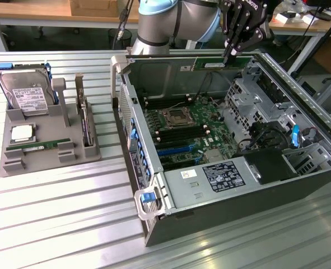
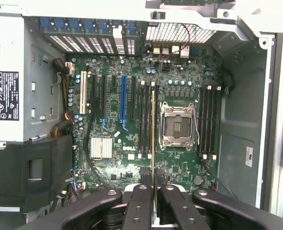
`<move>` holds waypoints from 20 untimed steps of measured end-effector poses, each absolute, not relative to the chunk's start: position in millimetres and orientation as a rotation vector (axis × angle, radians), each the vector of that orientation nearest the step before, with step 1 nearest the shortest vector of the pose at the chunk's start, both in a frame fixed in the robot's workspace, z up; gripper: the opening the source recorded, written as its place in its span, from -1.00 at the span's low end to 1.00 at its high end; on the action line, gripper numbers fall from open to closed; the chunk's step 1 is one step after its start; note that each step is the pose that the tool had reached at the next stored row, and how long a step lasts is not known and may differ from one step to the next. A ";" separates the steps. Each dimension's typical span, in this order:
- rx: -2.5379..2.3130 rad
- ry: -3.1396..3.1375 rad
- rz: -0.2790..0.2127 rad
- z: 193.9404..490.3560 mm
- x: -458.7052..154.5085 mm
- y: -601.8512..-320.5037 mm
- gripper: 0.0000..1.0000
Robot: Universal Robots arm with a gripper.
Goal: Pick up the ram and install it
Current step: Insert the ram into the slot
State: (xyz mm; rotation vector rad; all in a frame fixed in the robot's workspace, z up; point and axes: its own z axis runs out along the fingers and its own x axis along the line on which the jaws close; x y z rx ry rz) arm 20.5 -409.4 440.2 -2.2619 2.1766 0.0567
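The ram shows edge-on in the wrist view as a thin green line, clamped between my gripper's black fingers. It hangs above the open computer case, over the motherboard, in line with the black memory slots beside the empty CPU socket. In the exterior view my gripper is high over the case's far wall, with the ram as a green strip at its tips, well above the motherboard.
A grey holder tray at the exterior view's left carries a hard drive, a CPU, another memory stick and an upright card. The case holds a power supply and a drive cage.
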 end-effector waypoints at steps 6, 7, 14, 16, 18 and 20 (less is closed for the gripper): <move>-2.265 2.180 0.050 438.1 20.4 -409.4 -0.73; -2.265 2.180 0.050 437.9 20.4 -409.4 -0.73; -2.266 2.181 0.048 435.7 20.4 -409.4 -0.73; -2.266 2.181 0.048 435.1 20.4 -409.4 -0.73; -2.267 2.182 0.046 434.3 20.4 -409.4 -0.73; -2.268 2.183 0.044 433.8 20.4 -409.4 -0.73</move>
